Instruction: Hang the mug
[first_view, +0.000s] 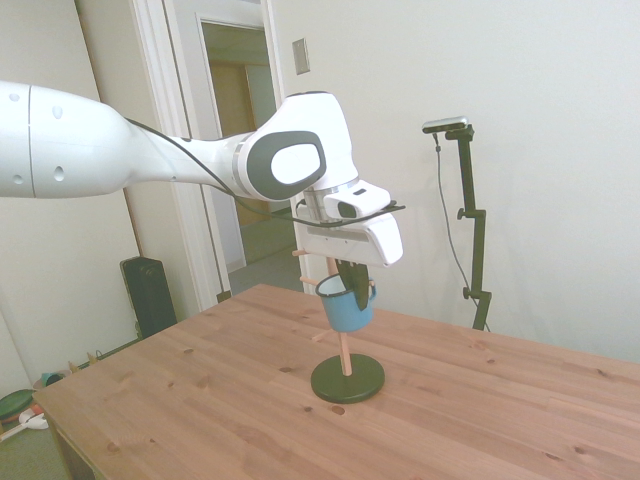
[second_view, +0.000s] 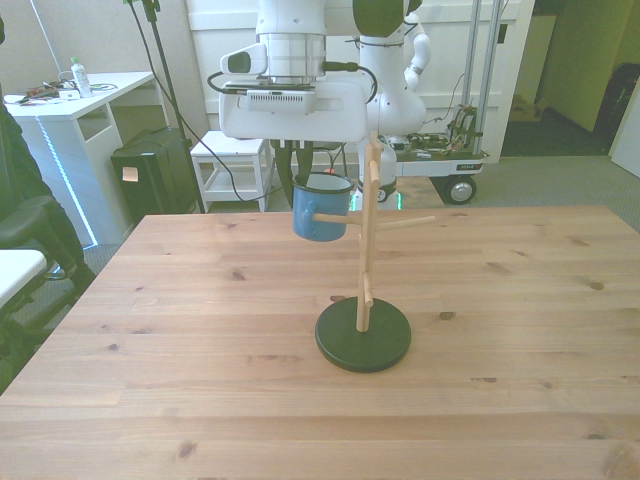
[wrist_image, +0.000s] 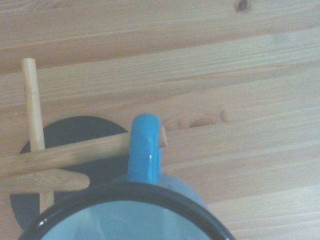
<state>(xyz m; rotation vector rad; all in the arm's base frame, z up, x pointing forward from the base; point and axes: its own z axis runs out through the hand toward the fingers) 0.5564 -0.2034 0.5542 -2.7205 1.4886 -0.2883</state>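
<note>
The gripper (second_view: 322, 172) is closed on the rim of the small light-blue enamel mug (second_view: 320, 212), held in the air above the middle of the wooden table (second_view: 150, 330). The mug's handle (wrist_image: 145, 150) is threaded on a peg (wrist_image: 65, 156) of the wooden mug tree with a round dark base (second_view: 364, 336). The hanging step seems almost done; next the mug should go a little lower, then be released.

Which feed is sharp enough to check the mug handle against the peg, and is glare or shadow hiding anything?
Wrist view: soft but readable, mug handle over a peg, faint sheen only. Front view: sharp, evenly lit, mug in mild shade. Side view: hazy, washed out; mug small.
</note>
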